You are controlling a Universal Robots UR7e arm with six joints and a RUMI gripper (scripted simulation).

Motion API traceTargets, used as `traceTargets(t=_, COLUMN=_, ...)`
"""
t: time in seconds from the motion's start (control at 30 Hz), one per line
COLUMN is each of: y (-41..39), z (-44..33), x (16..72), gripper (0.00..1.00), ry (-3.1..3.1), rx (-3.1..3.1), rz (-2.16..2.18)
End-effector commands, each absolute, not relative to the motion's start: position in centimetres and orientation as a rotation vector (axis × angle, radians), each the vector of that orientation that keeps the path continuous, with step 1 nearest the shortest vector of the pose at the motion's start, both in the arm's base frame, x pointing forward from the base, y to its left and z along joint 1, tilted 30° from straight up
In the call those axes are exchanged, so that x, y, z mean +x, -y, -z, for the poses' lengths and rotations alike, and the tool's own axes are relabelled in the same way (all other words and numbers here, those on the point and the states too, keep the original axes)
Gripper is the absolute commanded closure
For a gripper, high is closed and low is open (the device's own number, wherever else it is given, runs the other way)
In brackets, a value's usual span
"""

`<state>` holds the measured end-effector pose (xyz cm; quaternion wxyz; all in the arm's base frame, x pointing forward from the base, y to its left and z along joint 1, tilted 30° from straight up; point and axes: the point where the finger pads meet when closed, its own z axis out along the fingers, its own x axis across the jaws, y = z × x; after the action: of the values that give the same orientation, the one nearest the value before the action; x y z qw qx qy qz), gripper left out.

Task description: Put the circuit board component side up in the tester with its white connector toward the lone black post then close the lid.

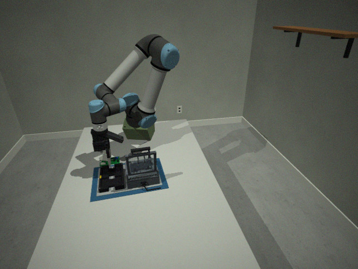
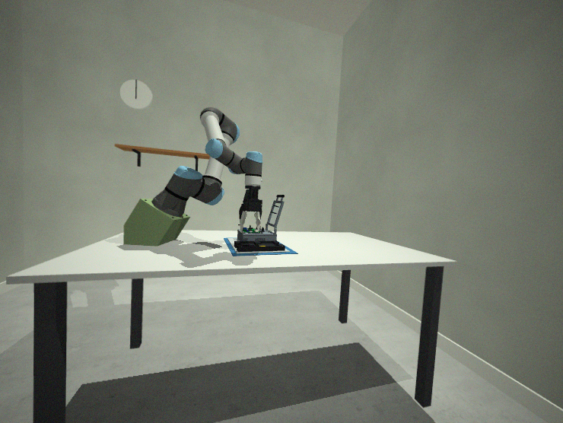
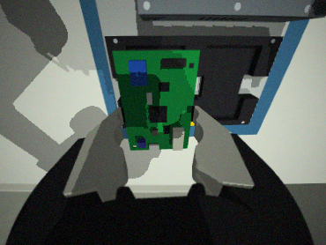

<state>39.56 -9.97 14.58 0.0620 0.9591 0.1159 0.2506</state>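
My gripper (image 3: 158, 107) is shut on the green circuit board (image 3: 156, 99), gripping its long edges near one end. The board is level, component side up, and hangs above the far end of the black tray (image 3: 211, 84). In the top view the gripper (image 1: 107, 161) holds the board (image 1: 111, 161) just over the tray (image 1: 111, 179). The tester (image 1: 143, 174) stands to the right of the tray with its clear lid (image 1: 141, 163) raised upright. In the exterior view the gripper (image 2: 250, 224) stands over the tray, with the lid (image 2: 275, 213) beside it. The tester's pins and the lone black post are too small to tell.
Tray and tester sit on a blue-bordered mat (image 1: 127, 185) on the white table. The arm's green base block (image 1: 138, 131) stands behind the tester. A black latch lever (image 1: 152, 188) lies in front of the tester.
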Motion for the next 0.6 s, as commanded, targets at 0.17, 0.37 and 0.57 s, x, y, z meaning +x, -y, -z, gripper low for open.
traceTargets(t=0.17, y=9.9, z=-16.5, x=38.4, gripper=0.61, ry=-0.352, rx=2.9, rz=-0.759)
traceTargets(t=0.37, y=9.8, z=-16.8, x=38.2, gripper=0.61, ry=-0.352, rx=2.9, rz=-0.759)
traceTargets(t=0.57, y=9.8, z=-16.9, x=38.2, gripper=0.61, ry=-0.352, rx=2.9, rz=-0.759)
